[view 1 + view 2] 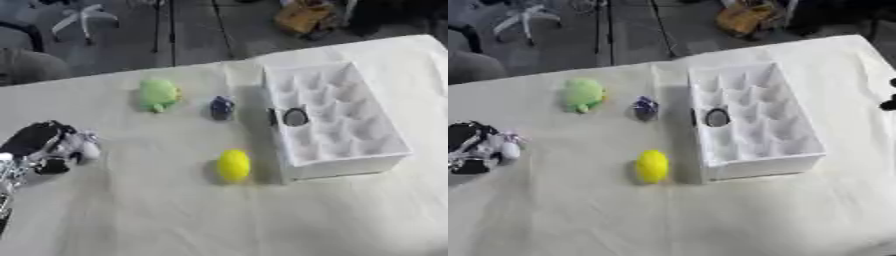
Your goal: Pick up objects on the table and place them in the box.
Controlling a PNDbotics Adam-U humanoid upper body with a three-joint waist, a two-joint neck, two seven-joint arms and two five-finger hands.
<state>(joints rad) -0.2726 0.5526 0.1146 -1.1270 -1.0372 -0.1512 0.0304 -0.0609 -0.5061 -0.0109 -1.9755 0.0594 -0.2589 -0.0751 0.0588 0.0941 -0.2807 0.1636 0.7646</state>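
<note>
— Left eye view first: what do you have to pick from?

— Three loose things lie on the cloth-covered table (131, 210), all to the left of your white box (385, 155). A yellow ball (233, 165) sits just beside the box's near left corner. A small dark blue object (222, 107) sits farther back, near the box's left wall, and a green soft toy (157, 94) lies left of that, well apart from the box.

— Is anything in the box?

— Yes, one dark rounded thing (295, 117) sits in a compartment along the left wall, about halfway back. You can't tell more of it than that.

— And your hands?

— Your left hand (54, 147) rests at the left edge of the table, well away from all three objects. Its fingers close on a small white-and-grey soft toy. Your right hand (889, 102) shows only as dark tips at the right edge in the right eye view; its fingers can't be told.
</note>
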